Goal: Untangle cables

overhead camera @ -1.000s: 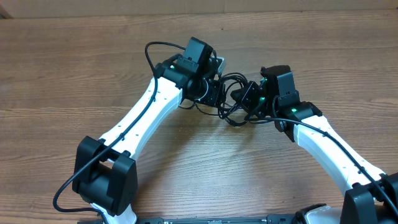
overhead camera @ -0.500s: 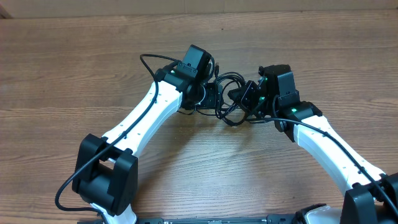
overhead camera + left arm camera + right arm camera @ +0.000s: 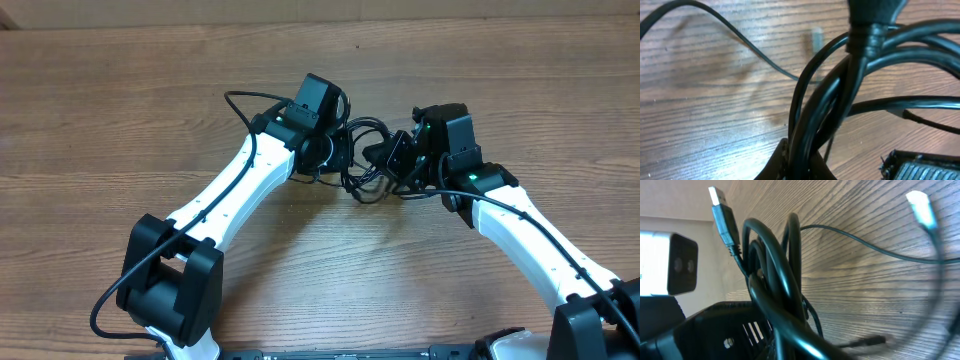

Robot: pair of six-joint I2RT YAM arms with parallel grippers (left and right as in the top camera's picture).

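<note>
Fingers of the left gripper are closed on the cables. In the left wrist view several black strands run together down into the narrow gap between them at the bottom centre of the frame. Above the grip the strands fan out to the right. A moulded plug with a ribbed collar sits on them at the top edge. One thinner cord curves away over the wooden table toward the upper left, hanging above the wood.

From overhead, the right gripper faces the left one across the middle of the frame. The tangle bunches between the two, with loops spilling above and below that line. The right fingers are shut and appear to pinch the same bundle. The right wrist view shows thick loops sweeping down to the bottom centre where the fingers would be, though the contact itself is too close and dark to see.

In that view a USB plug with a silver tip stands up at the upper left, off the table. A pale, blurred connector hangs above the wood at the upper right, at the end of a thin cord.
</note>
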